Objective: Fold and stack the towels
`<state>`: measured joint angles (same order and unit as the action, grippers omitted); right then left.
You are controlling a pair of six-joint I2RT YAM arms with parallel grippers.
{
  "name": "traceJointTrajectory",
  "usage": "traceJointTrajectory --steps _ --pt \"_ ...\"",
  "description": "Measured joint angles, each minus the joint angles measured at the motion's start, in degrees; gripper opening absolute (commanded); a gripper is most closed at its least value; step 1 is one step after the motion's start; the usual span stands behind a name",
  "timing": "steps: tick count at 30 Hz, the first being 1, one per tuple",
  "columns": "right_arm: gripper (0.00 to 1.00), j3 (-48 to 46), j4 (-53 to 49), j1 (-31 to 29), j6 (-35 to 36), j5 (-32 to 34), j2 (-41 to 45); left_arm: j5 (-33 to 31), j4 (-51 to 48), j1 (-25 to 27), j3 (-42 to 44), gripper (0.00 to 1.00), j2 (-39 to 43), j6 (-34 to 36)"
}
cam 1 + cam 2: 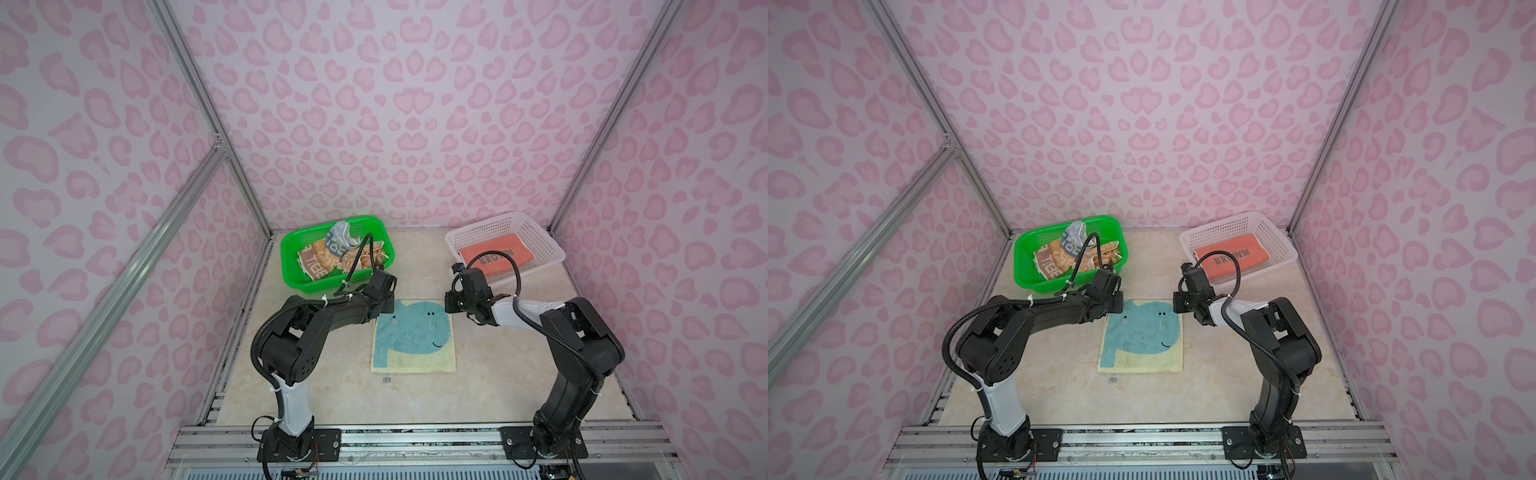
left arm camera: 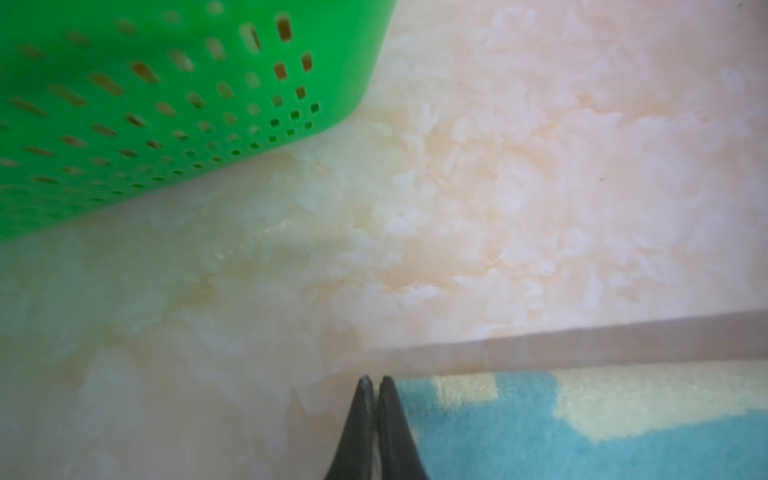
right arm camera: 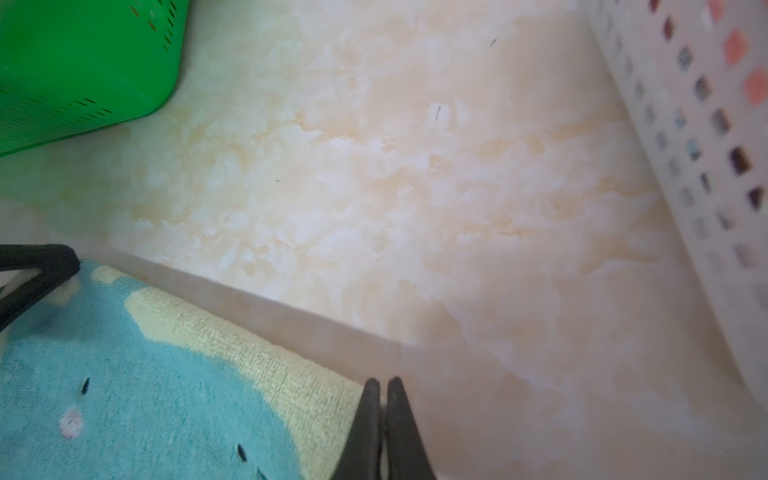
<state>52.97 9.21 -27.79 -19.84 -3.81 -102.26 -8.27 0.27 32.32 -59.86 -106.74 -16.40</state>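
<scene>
Left tool point(image 2: 376, 380), right tool point(image 3: 384, 382) clamp far corners of towel point(image 1: 411, 336); long axis front-to-back.

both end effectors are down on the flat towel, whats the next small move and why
The left end effector and right end effector are closed right at the two far corners of the yellow-and-blue towel, which lies flat. So probably lift both together a little and start carrying that far edge toward the near one.
</scene>
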Motion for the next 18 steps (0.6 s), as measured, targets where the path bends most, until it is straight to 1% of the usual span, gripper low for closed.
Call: traceJointTrajectory --steps 7,12,18 --pt "0.0 -1.31 1.92 0.07 1.79 -2.4 3.43 -0.72 6.29 0.0 6.23 0.02 7.85 1.29" --pt "0.0 -4.39 3.78 0.11 2.4 -4.2 7.15 -0.74 9.53 0.07 11.96 0.02 13.92 1.68" --pt "0.0 -9.35 6.23 0.07 2.19 -6.12 12.55 -0.22 10.99 0.83 17.94 0.02 21.24 2.12"
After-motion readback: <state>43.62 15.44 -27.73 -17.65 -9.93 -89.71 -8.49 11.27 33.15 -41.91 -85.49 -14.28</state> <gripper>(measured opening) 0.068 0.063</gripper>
